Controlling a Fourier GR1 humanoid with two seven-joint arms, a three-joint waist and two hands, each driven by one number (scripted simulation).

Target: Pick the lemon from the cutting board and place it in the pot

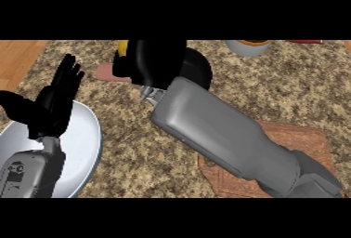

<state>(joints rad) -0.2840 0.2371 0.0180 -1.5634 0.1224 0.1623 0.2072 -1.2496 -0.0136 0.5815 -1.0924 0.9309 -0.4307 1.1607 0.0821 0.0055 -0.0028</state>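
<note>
The right robot hand [152, 62] curls round the yellow lemon [123, 47], holding it above the black pot [198, 69]. The left robot hand [58, 100] rests with fingers straight over a white plate [86, 139].

R hand [147, 62] curled on lemon [123, 47] over black pot [197, 69]; L hand [58, 100] open, above plate [86, 139].

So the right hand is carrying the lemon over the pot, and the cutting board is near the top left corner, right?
Not quite. In the head view the cutting board lies at the lower right, under the right forearm. The rest holds: the right hand holds the lemon over the pot.
</note>
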